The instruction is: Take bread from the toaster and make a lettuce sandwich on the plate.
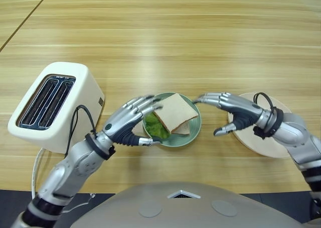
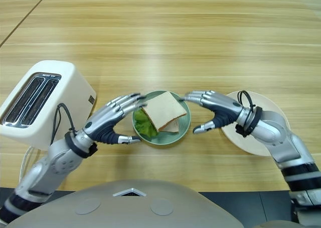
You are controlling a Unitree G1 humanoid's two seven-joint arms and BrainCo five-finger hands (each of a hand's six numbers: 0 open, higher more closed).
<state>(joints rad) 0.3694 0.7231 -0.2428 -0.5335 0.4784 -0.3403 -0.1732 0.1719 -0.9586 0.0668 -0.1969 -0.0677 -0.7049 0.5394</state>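
A green plate sits at the table's near middle. On it lies a sandwich: a top slice of bread tilted over green lettuce, with a second slice under it. My left hand rests at the plate's left rim, fingers spread and open, fingertips near the bread's left corner. My right hand hovers just right of the plate, open, fingertips close to the bread's right corner. Neither hand grips anything. The white toaster stands at the left with both slots dark.
A pale round plate lies at the right, partly under my right wrist. The toaster's white cord runs beside my left forearm. Bare wooden table stretches beyond the plates.
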